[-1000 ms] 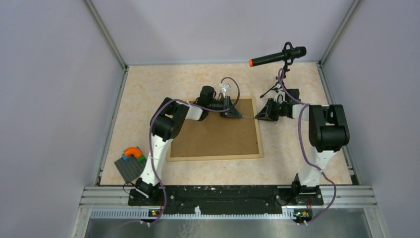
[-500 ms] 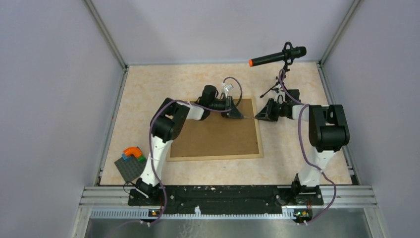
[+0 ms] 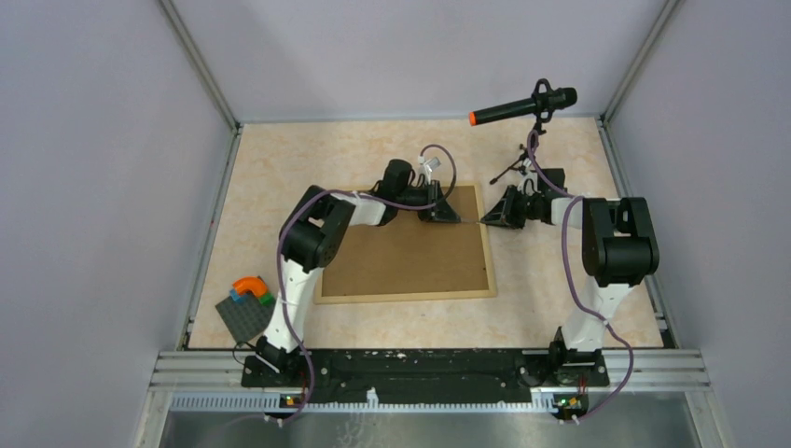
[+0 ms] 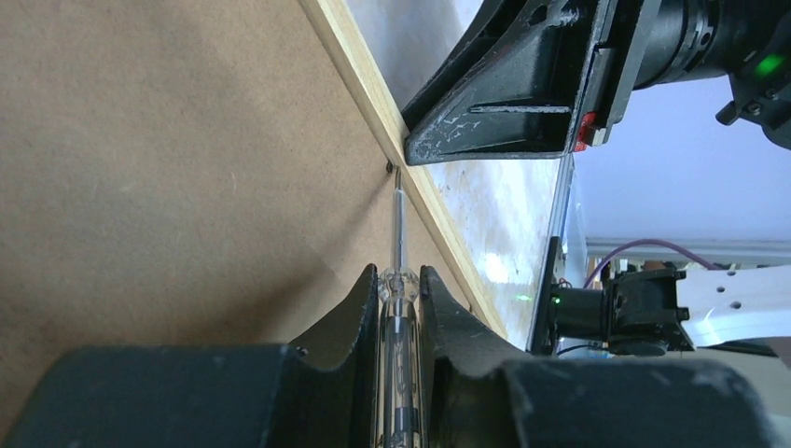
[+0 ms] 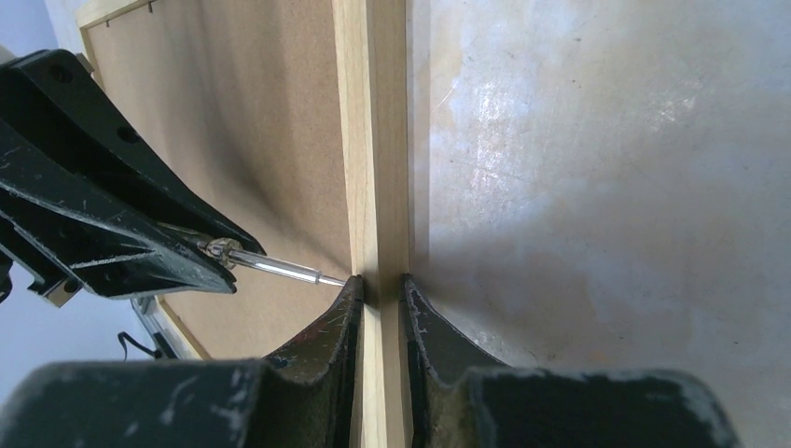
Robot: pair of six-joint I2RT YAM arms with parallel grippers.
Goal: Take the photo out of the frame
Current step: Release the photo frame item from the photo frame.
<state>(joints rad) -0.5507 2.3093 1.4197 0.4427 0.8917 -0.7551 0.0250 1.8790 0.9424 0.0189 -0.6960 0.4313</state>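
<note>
The frame (image 3: 406,297) lies face down on the table, its brown fibreboard back (image 3: 410,257) facing up. The photo is hidden under that board. My left gripper (image 3: 448,215) is over the frame's far right corner, shut on a clear-handled screwdriver (image 4: 398,280). The screwdriver's metal tip rests at a small dark tab (image 4: 389,168) beside the right rail (image 4: 359,75). My right gripper (image 5: 381,280) is shut on that light-wood rail (image 5: 373,140), one finger on each side. In the right wrist view the screwdriver shaft (image 5: 280,269) ends just beside my inner finger.
A microphone (image 3: 522,105) on a small tripod stands at the back right, just behind my right gripper. A dark grey baseplate (image 3: 244,317) with coloured bricks (image 3: 250,287) sits at the near left. Grey walls enclose the table on three sides.
My left wrist has shifted slightly toward the far side, still holding the screwdriver. The right gripper has stayed on the rail.
</note>
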